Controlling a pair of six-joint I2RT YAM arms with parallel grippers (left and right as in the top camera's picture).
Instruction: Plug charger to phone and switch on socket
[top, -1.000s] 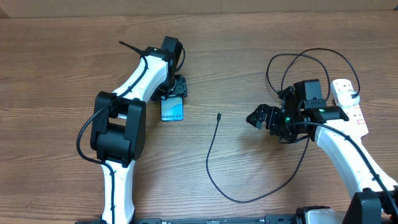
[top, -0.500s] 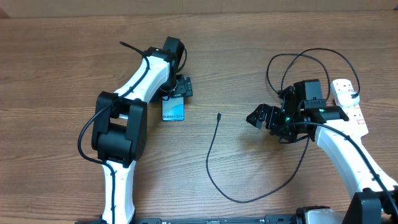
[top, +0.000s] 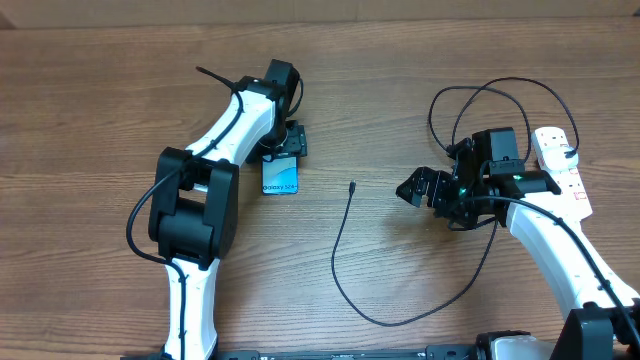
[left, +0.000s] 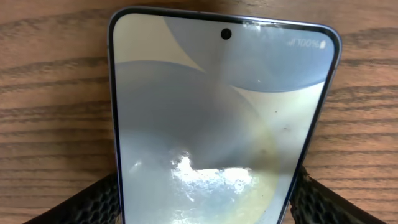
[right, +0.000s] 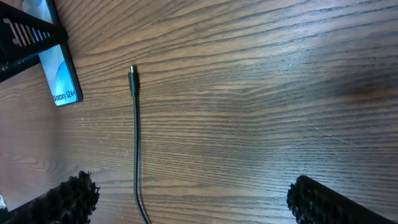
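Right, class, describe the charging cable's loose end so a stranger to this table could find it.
On the wooden table, find the blue-screened phone left of centre. Just right of it, a thin black cable ends in a small plug tip on bare wood. Unlike the cable's other loops near the white power strip, it lies alone, touching nothing.

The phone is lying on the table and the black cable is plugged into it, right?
Not plugged in. The phone does lie on the table, but the cable ends apart from it, as the overhead view shows.
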